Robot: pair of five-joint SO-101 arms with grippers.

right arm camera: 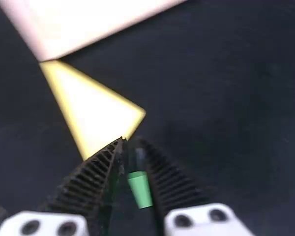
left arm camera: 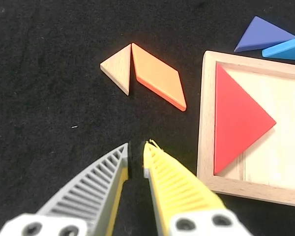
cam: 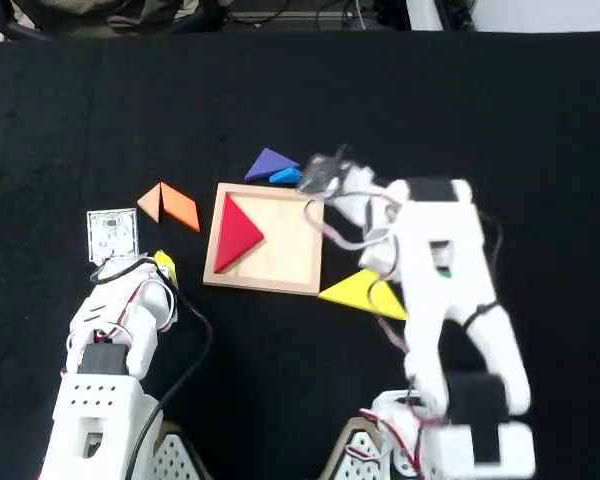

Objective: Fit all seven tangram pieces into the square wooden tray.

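Tray (cam: 270,283) mid-table, with just the red triangle (cam: 238,232) inside, flat against the left wall. Leaves six pieces outside. Purple triangle (cam: 270,163) and blue piece (cam: 286,176) close together just beyond the far edge. Orange parallelogram (cam: 181,208) and pale wood triangle (cam: 149,202) side by side to the left, apart from the tray. Yellow triangle (cam: 360,292) at the near right corner, tip just beside the rim.

Small green piece (right arm camera: 139,189) on the table beneath the right arm, shape too hidden to tell. Right claw empty and just starting to open, hovering over the yellow triangle close to that same corner. Left claw (left arm camera: 136,146) pinched almost together on nothing, low over bare table (cam: 480,100) near-left of the tray, pointing toward the orange and wood pair.

Step in hand, most likely: picking up the yellow triangle with the right claw. Next calls for opening wider, lowering onto the yellow triangle, then closing on it. Worth keeping clear of the rim on the way, to avoid nudging it.
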